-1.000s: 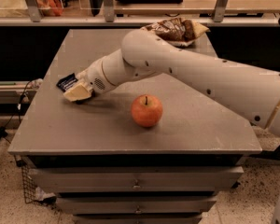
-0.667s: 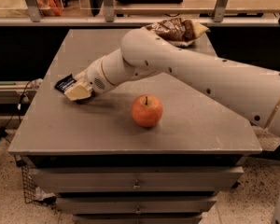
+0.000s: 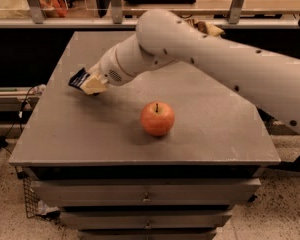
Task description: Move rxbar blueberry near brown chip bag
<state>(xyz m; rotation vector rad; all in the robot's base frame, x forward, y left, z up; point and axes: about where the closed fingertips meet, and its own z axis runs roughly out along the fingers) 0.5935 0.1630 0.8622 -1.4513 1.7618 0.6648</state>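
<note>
The rxbar blueberry, a small dark navy wrapper, sticks out to the left of my gripper over the left part of the grey table. The gripper is shut on the bar and holds it just above the tabletop. The brown chip bag lies at the table's far right edge. It is mostly hidden behind my arm, and only a cream-yellow corner shows. The bar is far from the bag.
An orange-red apple stands near the middle front of the table, to the right of the gripper. My white arm spans the table's right half. A shelf rail runs behind the table.
The gripper has risen a little and shifted slightly right and back with the bar. The arm has lifted and now covers most of the chip bag. The apple has not moved.
</note>
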